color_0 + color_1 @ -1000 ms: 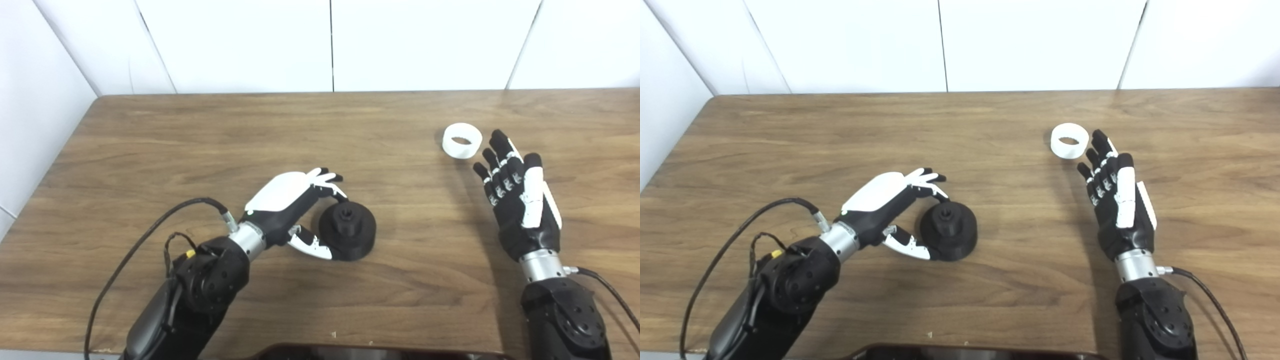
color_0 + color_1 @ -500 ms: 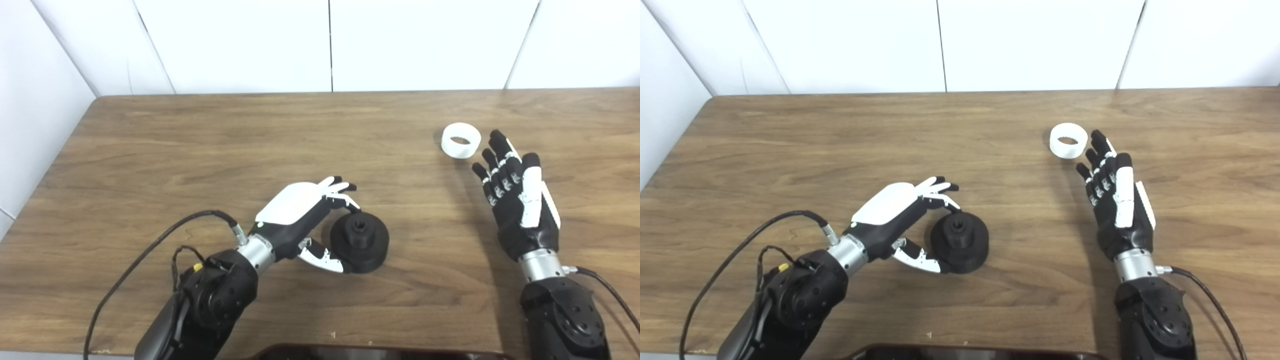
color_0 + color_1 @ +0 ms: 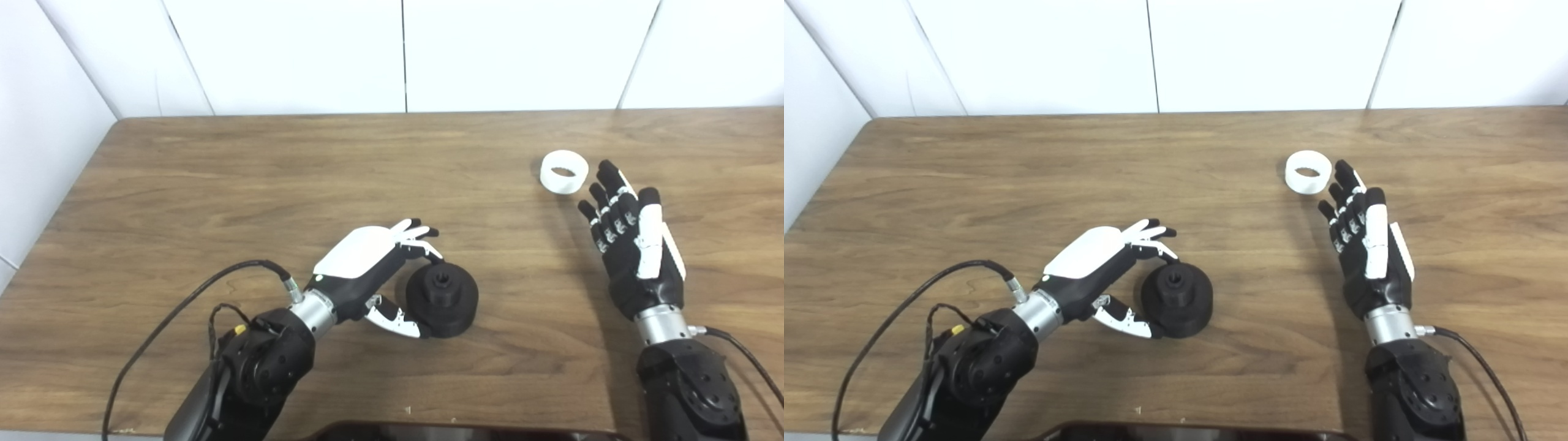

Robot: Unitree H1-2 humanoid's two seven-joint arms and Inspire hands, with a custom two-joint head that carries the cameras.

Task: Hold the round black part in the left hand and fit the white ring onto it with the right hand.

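Two hands of mine are over the wooden desk [image 3: 245,165], well apart. Lower centre of the frame, my left hand [image 3: 367,263] cups the round black part [image 3: 442,298]: fingers [image 3: 416,236] arch over its far rim and the thumb [image 3: 395,318] lies against its near left side, but I cannot tell whether the grip is truly closed; the part rests flat on the desk with its raised hub and socket facing up. At right of the frame my right hand [image 3: 1366,245] hovers released, fingers spread and straight, pointing toward the upper left. The white ring [image 3: 1308,173] lies flat on the desk just beyond those fingertips, near but apart from them, in the upper right. Much bare wood stretches between the black part and the ring, and across the whole upper left of the desk. The desk's far edge meets white wall panels [image 3: 520,55] with dark vertical seams; its left edge runs diagonally beside another white panel. A black cable [image 3: 165,318] loops from my left forearm over the desk, and another [image 3: 1476,355] trails from my right wrist. A dark curved edge [image 3: 465,429] shows at bottom centre. No writing or labels are readable.
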